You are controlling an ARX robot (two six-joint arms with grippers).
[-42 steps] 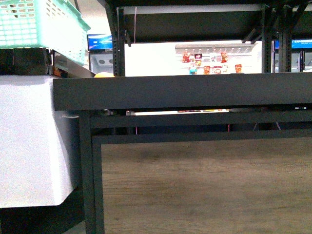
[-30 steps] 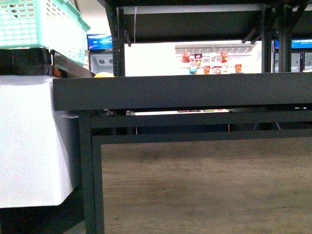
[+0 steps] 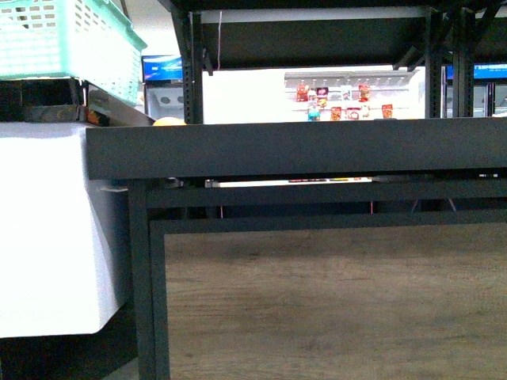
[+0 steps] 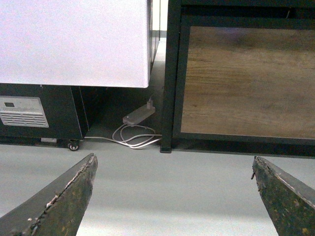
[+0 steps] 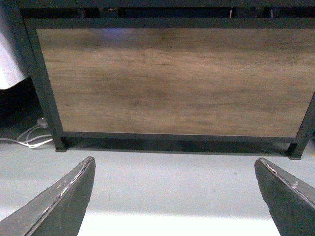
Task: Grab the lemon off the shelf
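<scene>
The shelf [image 3: 301,150] fills the front view: a black metal frame with a dark tray rim across the middle and a wood-grain panel [image 3: 333,301] below. A sliver of a yellow-orange fruit [image 3: 168,122] peeks over the rim at the left; I cannot tell whether it is the lemon. Neither arm shows in the front view. The left wrist view has my left gripper [image 4: 173,158] open over grey floor, facing the shelf's left post and panel [image 4: 246,83]. My right gripper [image 5: 173,160] is open too, low before the wood panel [image 5: 172,78]. Both hold nothing.
A white chest cabinet [image 3: 47,229] stands left of the shelf, with a teal basket [image 3: 71,39] above it. A power strip with white cables [image 4: 138,115] lies on the floor between cabinet and shelf leg. Far store shelves [image 3: 341,99] show through the frame.
</scene>
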